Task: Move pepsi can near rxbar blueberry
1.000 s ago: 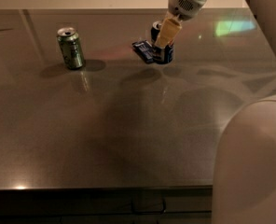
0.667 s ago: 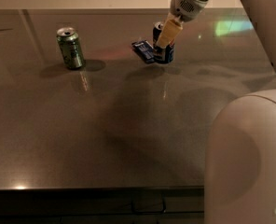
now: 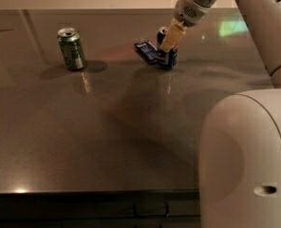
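Navy-blue, silver-topped pepsi can [image 3: 172,57] stands on the dark grey worktop [image 3: 107,137], just at 3 o'clock of the flat blue-wrapped rxbar blueberry [image 3: 145,51]. Gripper [image 3: 168,48] sits at the can, still moving slowly while the can stays put. Cannot tell whether the jaws grip it. Placement looks achieved.

Hand [image 3: 168,43] at pepsi can [image 3: 172,59]; rxbar blueberry [image 3: 145,51] blocks one side.

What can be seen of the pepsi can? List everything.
The pepsi can is dark navy with a silver rim and looks like metal. It stands upright on the far part of the table. The gripper comes down over it from above and hides much of its front. The rxbar blueberry lies close by its base, on the side toward the green can; whether they touch cannot be told.
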Available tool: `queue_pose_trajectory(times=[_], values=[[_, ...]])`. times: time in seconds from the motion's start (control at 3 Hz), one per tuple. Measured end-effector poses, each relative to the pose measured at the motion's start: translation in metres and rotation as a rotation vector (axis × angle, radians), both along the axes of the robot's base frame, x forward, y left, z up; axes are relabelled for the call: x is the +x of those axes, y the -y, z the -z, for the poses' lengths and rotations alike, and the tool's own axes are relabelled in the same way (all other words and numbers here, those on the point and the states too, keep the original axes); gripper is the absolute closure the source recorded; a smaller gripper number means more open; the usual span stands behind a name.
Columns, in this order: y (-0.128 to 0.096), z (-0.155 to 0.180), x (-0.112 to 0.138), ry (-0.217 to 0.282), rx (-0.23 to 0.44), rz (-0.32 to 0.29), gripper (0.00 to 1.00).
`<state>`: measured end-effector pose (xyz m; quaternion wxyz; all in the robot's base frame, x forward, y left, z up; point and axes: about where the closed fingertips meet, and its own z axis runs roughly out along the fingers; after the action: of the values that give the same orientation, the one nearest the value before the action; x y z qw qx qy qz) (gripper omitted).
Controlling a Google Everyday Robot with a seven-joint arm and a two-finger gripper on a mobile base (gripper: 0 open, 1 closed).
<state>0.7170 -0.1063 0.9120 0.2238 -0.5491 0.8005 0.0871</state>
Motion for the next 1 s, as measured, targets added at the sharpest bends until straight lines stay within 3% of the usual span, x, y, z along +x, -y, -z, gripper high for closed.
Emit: queue_pose_trajectory(times=[1.0], values=[[-0.0004, 0.0124, 0.0104, -0.004, 0.006, 0.010, 0.13]])
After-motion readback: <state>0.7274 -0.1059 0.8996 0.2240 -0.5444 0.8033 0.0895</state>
